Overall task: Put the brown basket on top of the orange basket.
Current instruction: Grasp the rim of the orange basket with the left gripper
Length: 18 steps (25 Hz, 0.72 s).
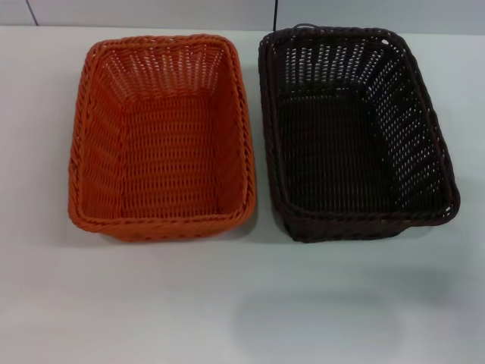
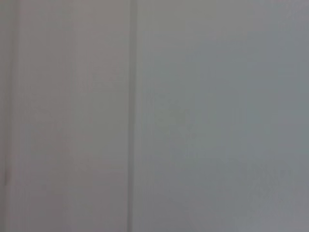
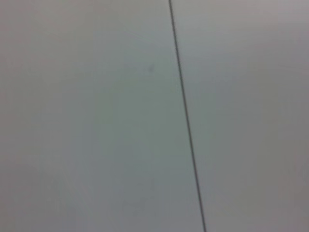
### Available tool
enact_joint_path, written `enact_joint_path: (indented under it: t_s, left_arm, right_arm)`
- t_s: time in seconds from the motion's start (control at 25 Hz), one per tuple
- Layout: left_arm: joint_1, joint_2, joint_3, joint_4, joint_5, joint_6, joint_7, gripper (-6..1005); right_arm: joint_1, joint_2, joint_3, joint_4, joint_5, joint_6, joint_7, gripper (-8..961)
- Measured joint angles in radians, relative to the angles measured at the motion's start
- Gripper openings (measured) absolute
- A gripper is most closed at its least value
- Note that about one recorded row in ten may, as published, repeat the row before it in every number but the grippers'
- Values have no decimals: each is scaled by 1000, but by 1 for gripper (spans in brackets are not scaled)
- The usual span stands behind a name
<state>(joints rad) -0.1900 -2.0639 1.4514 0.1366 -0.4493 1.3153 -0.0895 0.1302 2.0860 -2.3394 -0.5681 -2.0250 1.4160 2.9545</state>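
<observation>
The orange basket [image 1: 162, 136] stands upright on the white table [image 1: 242, 303], left of the middle in the head view. The brown basket [image 1: 352, 133] stands upright right beside it on the right, a narrow gap between their rims. Both are empty. Neither gripper shows in the head view. The left wrist view and the right wrist view show only a plain pale surface with a thin line across it, and no fingers or baskets.
The table's far edge [image 1: 151, 29] runs just behind the baskets, with a pale wall beyond it. Bare table surface lies in front of the baskets.
</observation>
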Motion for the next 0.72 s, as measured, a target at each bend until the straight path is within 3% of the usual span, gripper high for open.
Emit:
enact_joint_path:
  t_s: [0.2,0.36,0.44,0.48,0.52,0.56,0.64,0.68,0.72]
  left_arm:
    - [6,5,19,106,1,-30,39,788]
    - [22,14,20,247,63,-176,104,787]
    - [76,24,18,457,149,-385,132,786]
    - [76,24,18,457,149,-385,132,786]
    - [134,45,27,684,242,-639,81,786]
    - [134,45,27,684,242,-639,81,786]
    - [187,65,35,954,360,-911,-25,786]
    - [187,65,35,954,360,-911,-25,785]
    - [218,73,53,1096,422,-1049,-79,785]
  right_arm:
    - [0,2,-7,-5,1,2,0,832]
    - [-11,1,-10,-13,1,19,0,832]
    - [-13,1,-12,-13,1,25,0,832]
    - [-13,1,-12,-13,1,25,0,832]
    - [-13,1,-12,-13,1,26,0,832]
    - [-13,1,-12,-13,1,26,0,832]
    - [-14,2,-12,-13,1,26,0,832]
    - [-14,2,-12,-13,1,26,0,832]
    - [-14,2,-12,-12,1,26,0,832]
